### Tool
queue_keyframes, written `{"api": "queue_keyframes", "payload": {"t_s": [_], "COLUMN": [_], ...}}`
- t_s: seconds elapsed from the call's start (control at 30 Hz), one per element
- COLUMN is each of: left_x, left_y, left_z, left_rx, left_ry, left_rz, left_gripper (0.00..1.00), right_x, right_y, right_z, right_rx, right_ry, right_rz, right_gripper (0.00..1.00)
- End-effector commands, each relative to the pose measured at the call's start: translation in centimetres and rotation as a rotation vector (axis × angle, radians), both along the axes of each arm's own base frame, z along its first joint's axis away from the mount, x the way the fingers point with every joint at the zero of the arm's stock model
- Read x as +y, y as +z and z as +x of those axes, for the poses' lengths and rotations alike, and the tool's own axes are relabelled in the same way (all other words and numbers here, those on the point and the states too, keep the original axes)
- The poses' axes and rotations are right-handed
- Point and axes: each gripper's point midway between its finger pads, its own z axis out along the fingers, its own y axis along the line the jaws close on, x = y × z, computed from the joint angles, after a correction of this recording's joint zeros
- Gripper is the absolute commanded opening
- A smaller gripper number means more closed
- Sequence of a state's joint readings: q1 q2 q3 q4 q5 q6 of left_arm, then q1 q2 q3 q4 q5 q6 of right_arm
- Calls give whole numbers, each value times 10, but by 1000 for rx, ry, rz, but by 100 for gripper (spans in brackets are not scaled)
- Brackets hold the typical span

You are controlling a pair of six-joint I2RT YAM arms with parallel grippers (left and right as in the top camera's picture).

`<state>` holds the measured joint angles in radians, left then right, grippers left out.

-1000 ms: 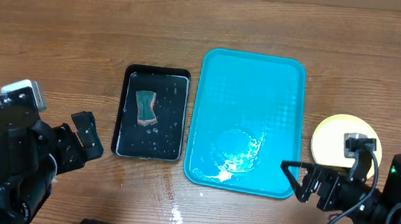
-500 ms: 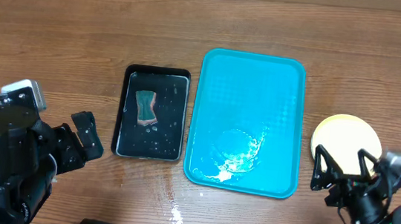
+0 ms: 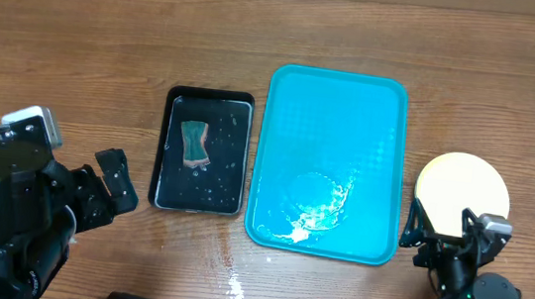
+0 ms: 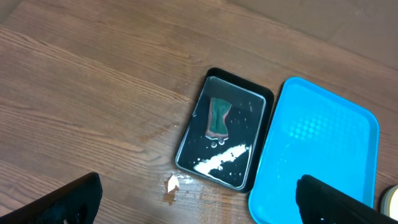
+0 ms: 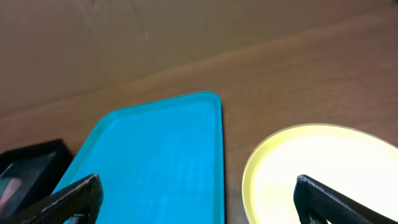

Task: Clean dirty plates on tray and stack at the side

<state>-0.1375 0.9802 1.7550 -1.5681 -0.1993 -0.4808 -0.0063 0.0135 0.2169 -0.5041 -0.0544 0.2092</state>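
**Both tools wide open, plate beside the tray**

The large turquoise-blue rectangular plastic tray [image 3: 336, 117] lies on the wooden bench [image 3: 80, 40], right of centre. A sheen of water [image 3: 317, 200] glints on its near half.

Just right of the tray, on the bare bench and apart from the tray's lip, sits a round whitish plate with a yellow-green rim [image 3: 462, 190]. Only its top face shows, so I cannot tell how many plates lie in the pile.

Left of the turquoise tray, close beside it, is a smaller black rectangular tray [image 3: 212, 94]. It is wet inside and holds a green and brown sponge [image 3: 194, 145] in its far half. A few water drops [image 3: 233, 287] mark the bench in front of the two trays.

The left tool [image 4: 196, 202] hangs over the near left part of the bench, its jaws spread fully apart and holding nothing. The right tool [image 5: 202, 202] sits at the near edge of the plate, its jaws equally wide with nothing between them. In the right wrist view the plate's rim lies just ahead of its fingers.
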Motion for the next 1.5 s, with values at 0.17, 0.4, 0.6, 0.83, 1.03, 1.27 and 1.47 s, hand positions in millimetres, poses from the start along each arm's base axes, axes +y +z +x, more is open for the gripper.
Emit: {"api": "queue_keyframes", "payload": {"t_s": [0.17,0.4,0.6,0.83,1.03,1.27,1.47], "left_x": [1,1,1,1,1,13,-24], "left_y": [3,3,3,3,-1,-6,-18], "left_z": [0,0,0,0,1,17,54], "left_rx": [-11,-11,-11,-11,0,-92,-361], "left_ry": [19,19,19,19,19,50,-247], "left_rz": [-7,-6,-7,-6,-5,51,73], "left_gripper": [100,100,100,100,100,100,100], "right_x": [-3,-4,-4,-4,-4,-4,-4], "right_y": [5,5,5,5,5,5,5], "right_z": [25,24,24,24,24,24,24], "right_rx": [-231,-226,-226,-226,-226,-226,-226], "right_ry": [-14,-25,-25,-25,-25,-25,-25], "right_rz": [-3,-4,-4,-4,-4,-4,-4], "right_gripper": [100,100,100,100,100,99,100]}}
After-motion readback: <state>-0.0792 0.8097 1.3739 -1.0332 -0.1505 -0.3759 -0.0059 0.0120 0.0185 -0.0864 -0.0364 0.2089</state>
